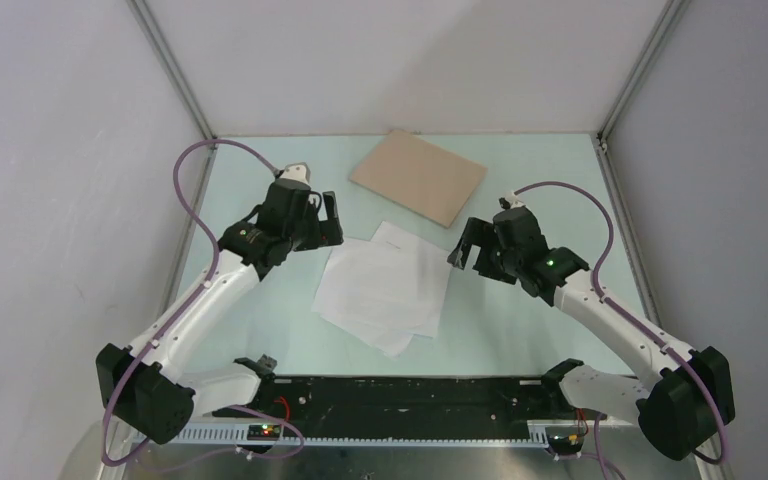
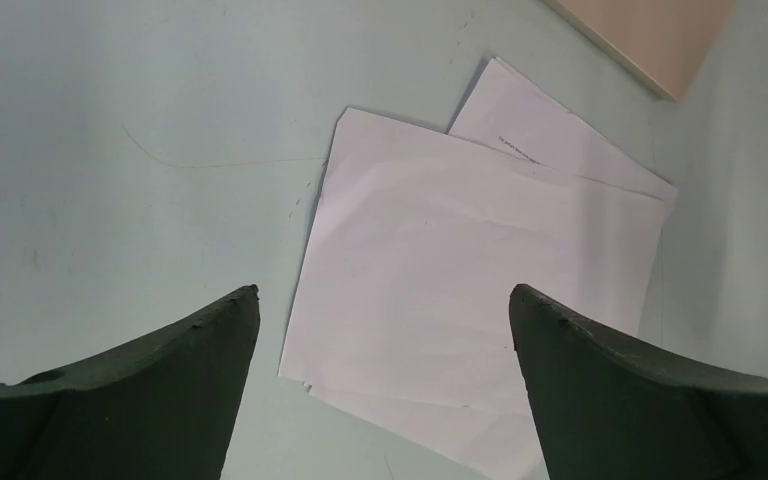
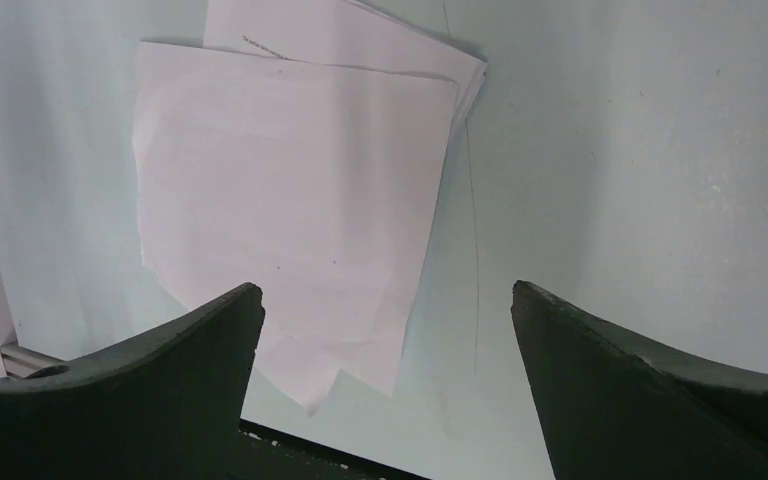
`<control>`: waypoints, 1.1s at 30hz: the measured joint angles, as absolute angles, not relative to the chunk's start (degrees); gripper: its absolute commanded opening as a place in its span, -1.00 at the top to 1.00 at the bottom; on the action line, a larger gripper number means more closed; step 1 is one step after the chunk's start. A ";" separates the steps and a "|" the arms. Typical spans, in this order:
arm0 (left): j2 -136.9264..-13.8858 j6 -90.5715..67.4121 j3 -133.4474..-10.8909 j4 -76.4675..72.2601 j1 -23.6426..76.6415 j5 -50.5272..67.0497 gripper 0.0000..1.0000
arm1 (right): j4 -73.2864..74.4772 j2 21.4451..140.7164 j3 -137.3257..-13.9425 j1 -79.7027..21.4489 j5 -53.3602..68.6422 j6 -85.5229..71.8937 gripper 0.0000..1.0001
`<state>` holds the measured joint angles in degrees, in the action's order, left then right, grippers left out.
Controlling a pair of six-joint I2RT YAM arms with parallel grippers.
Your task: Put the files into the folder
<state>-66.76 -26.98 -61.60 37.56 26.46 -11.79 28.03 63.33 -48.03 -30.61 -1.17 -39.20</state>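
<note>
The left gripper (image 1: pixel 322 222) hangs over the pale green table (image 1: pixel 280 335), just left of the papers, its jaws spread wide and holding nothing. The papers (image 1: pixel 385 285), a loose fan of white sheets, lie flat mid-table between the two arms. The closed brown folder (image 1: pixel 418 177) lies behind them, near but apart. The right gripper (image 1: pixel 472 252) hovers just right of the papers, likewise wide open and empty.
</note>
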 measured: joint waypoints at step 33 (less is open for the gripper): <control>-65.95 -29.08 -59.94 38.74 19.97 -5.54 -0.99 | -8.19 104.42 -62.00 -9.37 23.11 -58.78 -0.59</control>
<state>-65.95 -29.08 -59.94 38.74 19.97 -5.54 -8.19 104.42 -62.00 -9.37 23.11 -58.78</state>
